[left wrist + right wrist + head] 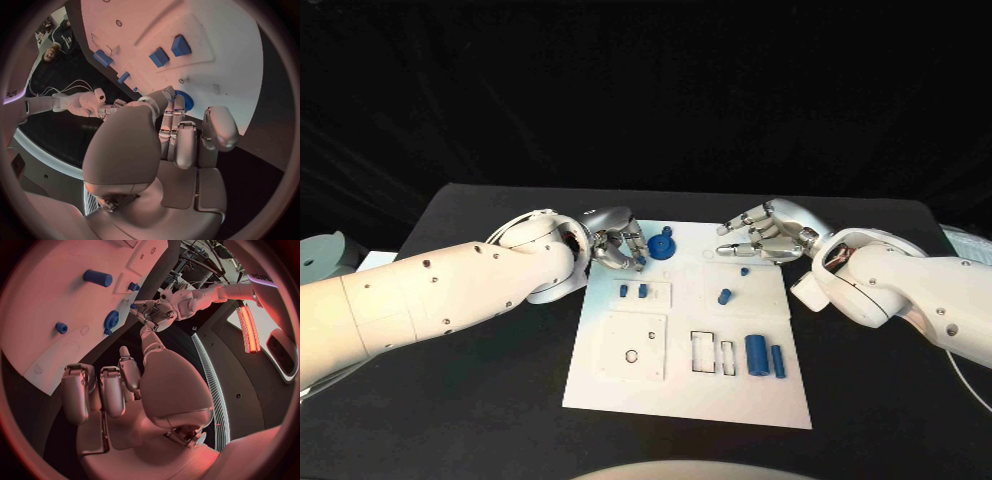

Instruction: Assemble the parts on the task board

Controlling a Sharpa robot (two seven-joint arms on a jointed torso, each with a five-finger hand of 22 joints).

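**Both hands at the board's far end, blue gear beside the left**

White task board [687, 395] lying mid-table on the black table [473, 400]. At its far edge a blue gear [661, 246], with the left hand [613, 245] right beside it; fingertips [177, 102] holding a small blue piece. Right hand [764, 233] poised above the far right corner of the board, fingers loosely curled and apart, nothing in them.

Elsewhere on the board: two small blue blocks [633, 292] side by side in a raised panel near the left hand, a small blue peg [726, 296] near the middle, and two blue cylinders [764, 356] lying side by side toward the near right, next to rectangular slots [714, 352]. Square plate with a hole [633, 346] at the near left.
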